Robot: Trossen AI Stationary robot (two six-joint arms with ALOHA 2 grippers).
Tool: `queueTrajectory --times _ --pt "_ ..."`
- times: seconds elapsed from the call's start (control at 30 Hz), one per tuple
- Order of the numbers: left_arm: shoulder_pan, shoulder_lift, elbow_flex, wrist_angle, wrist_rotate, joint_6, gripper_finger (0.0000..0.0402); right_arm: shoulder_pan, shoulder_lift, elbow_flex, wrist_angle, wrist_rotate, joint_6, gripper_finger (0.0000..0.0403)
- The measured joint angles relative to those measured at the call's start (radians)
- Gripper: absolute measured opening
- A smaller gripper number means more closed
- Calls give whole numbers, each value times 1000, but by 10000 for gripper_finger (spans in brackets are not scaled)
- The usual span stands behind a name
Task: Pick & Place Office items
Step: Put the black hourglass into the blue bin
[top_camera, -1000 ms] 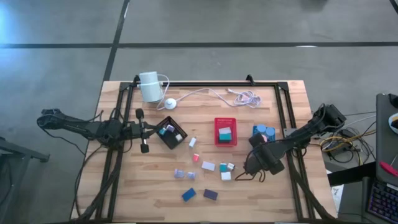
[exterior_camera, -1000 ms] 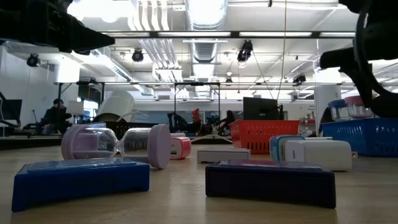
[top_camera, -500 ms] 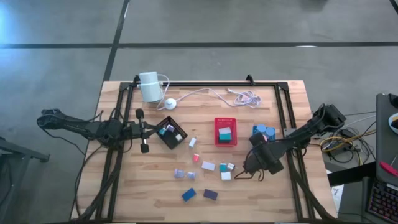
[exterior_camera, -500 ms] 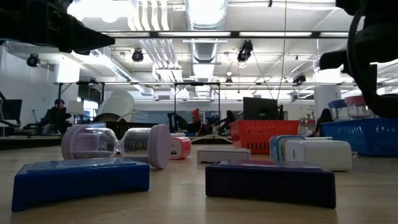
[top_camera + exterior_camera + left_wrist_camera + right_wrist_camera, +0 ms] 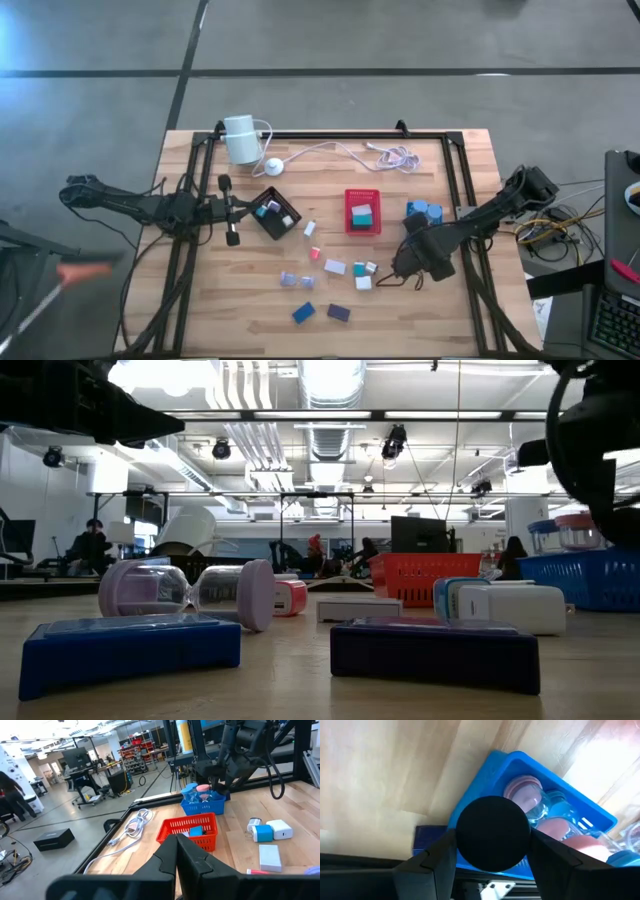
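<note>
Our right claw (image 5: 398, 270) sits toward the right edge of the surface, just in front of the blue tray (image 5: 475, 795). It is part open and empty, though a black round shape fills the gap between its two fingers in the right wrist view. That shape is part of the claw itself, with the blue tray right behind it.

The main risk, as we judge it, is the shape of any round piece we grip. A round body pinched at two narrow spots can twist or squirt out if the grip is shallow or off centre. It would then roll across the surface, perhaps off the right edge.

A second risk is the blue tray. It already holds several pink-lidded pieces, so a drop there could land on a lid and bounce out.

A third risk is the nearby teal and white blocks (image 5: 362, 270). They lie just beside the claw, and a careless swing could knock them.

The other loose pieces lie toward the front edge, among them a blue block (image 5: 304, 313) and a purple block (image 5: 338, 313).

Our left claw (image 5: 243, 208) waits clenched and empty, beside the black tray (image 5: 268, 228), left of centre.
</note>
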Motion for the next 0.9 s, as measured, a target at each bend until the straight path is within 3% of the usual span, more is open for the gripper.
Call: queueTrajectory --times 0.33,0.5,0.9 --pt "0 0 0 0 0 -2 10 0 -124 41 -22 -2 113 195" --pt "0 0 0 0 0 -2 10 1 -215 31 -24 1 235 175" --pt "0 0 0 0 0 -2 10 7 -353 14 -14 1 422 47"
